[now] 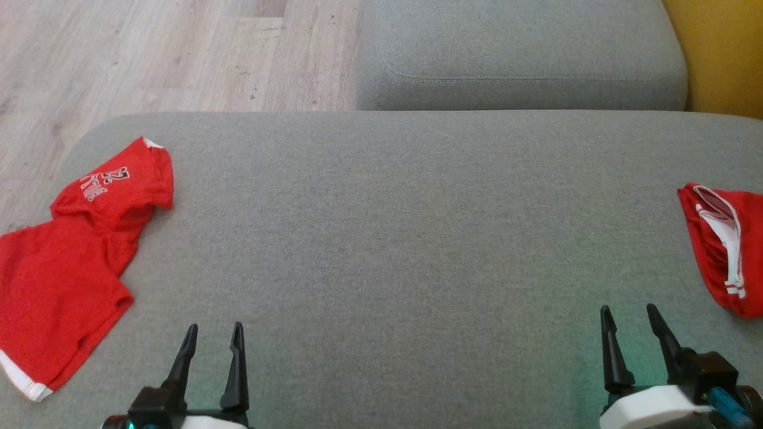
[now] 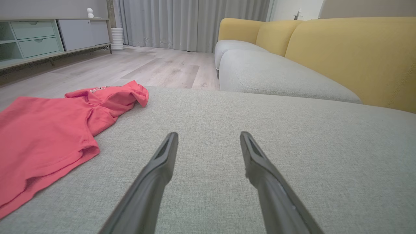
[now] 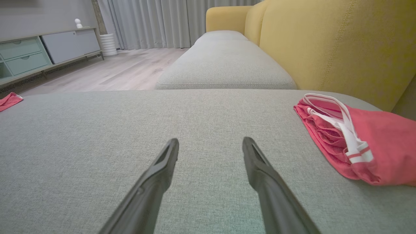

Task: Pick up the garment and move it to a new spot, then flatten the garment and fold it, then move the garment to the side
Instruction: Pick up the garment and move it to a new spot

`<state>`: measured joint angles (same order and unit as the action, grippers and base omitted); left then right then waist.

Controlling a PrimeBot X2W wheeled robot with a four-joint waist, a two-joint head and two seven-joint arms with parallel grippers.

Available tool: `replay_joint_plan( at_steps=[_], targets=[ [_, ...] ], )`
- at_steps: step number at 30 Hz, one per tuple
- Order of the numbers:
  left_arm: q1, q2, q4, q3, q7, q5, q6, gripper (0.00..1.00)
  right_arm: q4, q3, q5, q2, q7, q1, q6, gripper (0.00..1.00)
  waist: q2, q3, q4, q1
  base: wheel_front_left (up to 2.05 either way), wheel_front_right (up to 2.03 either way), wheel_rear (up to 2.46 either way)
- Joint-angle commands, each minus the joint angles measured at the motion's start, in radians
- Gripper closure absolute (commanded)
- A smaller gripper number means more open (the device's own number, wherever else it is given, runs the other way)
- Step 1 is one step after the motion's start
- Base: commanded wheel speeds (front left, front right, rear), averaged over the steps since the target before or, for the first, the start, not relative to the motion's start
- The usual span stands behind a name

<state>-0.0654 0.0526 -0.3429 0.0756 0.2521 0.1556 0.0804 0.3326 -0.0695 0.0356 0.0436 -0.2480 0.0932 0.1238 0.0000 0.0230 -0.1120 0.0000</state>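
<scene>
My left gripper (image 1: 214, 326) and right gripper (image 1: 629, 307) sit parted and empty, so I'd pinch the rumpled red shirt (image 1: 59, 280) by what looks like its shoulders, lifting evenly.

- Seat cushion (image 1: 381, 238): grey woven cloth, matt, coarse-grained.
- Backrest (image 3: 325, 42): yellow cloth, matt, finer weave, stitched seams.
- Garment (image 1: 59, 280): red cloth, matt, soft, with a white hem band.
- Folded garment (image 3: 325, 136): red matt cloth with white trim.
- Floor (image 1: 149, 53): pale wood-grain planks, slight sheen.
- Left end effector (image 1: 215, 326) and right end effector (image 1: 628, 307): dark, smooth, matt, plastic-looking.
</scene>
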Motion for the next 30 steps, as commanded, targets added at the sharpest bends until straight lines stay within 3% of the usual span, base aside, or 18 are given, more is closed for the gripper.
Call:
replay_joint_plan(
  at_steps=[1, 9, 23, 30],
  targets=[
    [0.044, 0.0, 0.026, -0.035, 0.01, -0.009, 0.002, 0.0, -0.036, 0.027, 0.009, 0.007, -0.014, -0.023, 0.007, 0.0, 0.0, 0.0, 0.0, 0.0, 0.0, 0.0, 0.0],
    [0.053, -0.001, 0.014, -0.028, 0.01, -0.014, 0.01, 0.0, -0.048, 0.024, 0.021, 0.007, -0.014, -0.021, 0.007, 0.0, 0.0, 0.005, -0.041, 0.0, 0.0, 0.0, 0.0],
    [-0.013, -0.002, 0.014, -0.07, 0.01, -0.003, 0.01, 0.0, -0.038, 0.128, 0.044, 0.007, -0.014, -0.047, 0.007, 0.0, 0.0, 0.046, -0.322, 0.0, 0.0, 0.0, 0.0],
    [0.012, 0.024, 0.038, -0.133, 0.01, 0.043, 0.022, 0.0, -0.034, 0.167, 0.051, 0.007, -0.014, -0.076, 0.007, 0.0, 0.0, 0.017, -0.332, 0.0, 0.0, 0.0, 0.0]
  ],
)
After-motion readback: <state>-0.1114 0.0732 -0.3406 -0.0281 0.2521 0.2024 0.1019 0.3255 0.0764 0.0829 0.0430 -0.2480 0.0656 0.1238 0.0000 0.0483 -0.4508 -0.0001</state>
